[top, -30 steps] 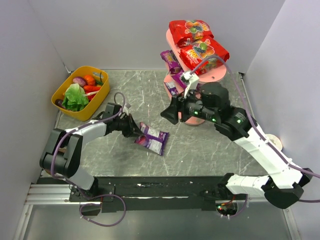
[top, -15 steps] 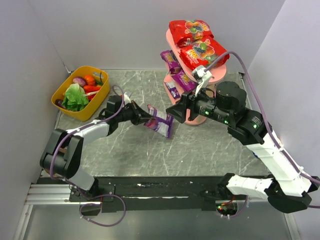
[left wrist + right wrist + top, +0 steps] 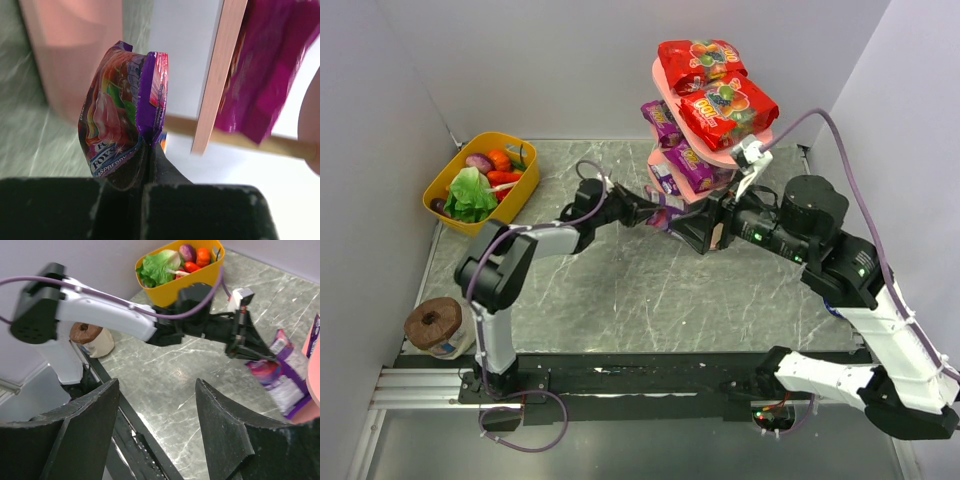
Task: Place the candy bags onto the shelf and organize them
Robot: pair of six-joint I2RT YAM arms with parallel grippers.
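Purple candy bag [image 3: 120, 120] was pinched by its seam in the clamped left tool [image 3: 148, 150], held off the desk [image 3: 620, 300] just beside the pink shelf [image 3: 663, 80]; right tool [image 3: 156, 395] stood open nearby.

Your left gripper [image 3: 149, 150] has its black fingers pressed together on the crimped seam of a purple candy bag [image 3: 117, 115]. The bag stands edge-on above them, its rainbow print and white lettering turned left. Just right of it, one board of the shelf [image 3: 217, 75] shows edge-on. A second purple bag [image 3: 270, 70], blurred, sits on that board's far side. The grey marbled table [image 3: 25, 140] lies at left.
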